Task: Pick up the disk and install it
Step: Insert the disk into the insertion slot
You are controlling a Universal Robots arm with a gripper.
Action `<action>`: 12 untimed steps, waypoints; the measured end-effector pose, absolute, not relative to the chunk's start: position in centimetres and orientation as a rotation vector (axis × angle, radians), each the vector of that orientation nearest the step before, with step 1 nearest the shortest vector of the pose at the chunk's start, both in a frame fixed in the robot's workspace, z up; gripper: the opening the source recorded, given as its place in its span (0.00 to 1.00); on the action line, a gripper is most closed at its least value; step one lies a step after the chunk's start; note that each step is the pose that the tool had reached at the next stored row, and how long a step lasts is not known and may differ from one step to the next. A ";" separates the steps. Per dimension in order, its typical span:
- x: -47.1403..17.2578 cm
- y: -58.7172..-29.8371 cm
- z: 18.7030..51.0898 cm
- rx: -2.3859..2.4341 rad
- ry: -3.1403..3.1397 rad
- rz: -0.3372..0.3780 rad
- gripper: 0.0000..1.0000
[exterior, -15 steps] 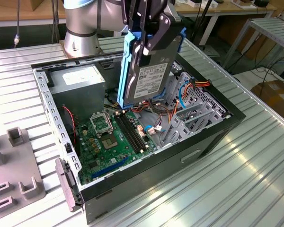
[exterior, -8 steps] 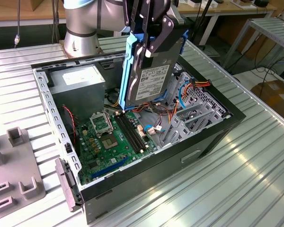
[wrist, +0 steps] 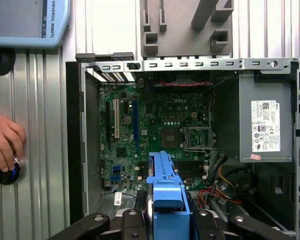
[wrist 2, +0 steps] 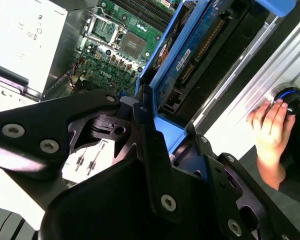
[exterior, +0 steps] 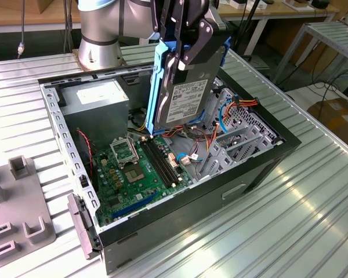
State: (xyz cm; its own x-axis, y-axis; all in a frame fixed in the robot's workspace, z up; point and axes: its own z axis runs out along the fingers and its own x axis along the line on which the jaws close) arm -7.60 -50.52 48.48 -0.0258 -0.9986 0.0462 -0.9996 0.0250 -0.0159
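The gripper (exterior: 188,51) is closed on the disk (exterior: 182,101), clamped at the upper end of its blue carrier (wrist: 167,187). The disk is held on edge, slightly tilted, over the open computer case (exterior: 220,191), above the motherboard (exterior: 136,168). Its lower end is near the memory slots (exterior: 162,162); contact cannot be determined. The power supply (exterior: 95,98) is located toward the exterior view's left of the disk, and the drive cage (exterior: 238,136) toward the right. Beside the case, 1 hand (wrist: 4,142) is rested on a round button (wrist: 9,172).
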 end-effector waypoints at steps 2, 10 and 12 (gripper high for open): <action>-7.5 -50.5 48.5 2.177 -2.233 0.068 0.37; -6.6 -50.5 48.4 2.177 -2.234 0.068 0.37; -6.6 -50.5 48.4 2.177 -2.233 0.068 0.37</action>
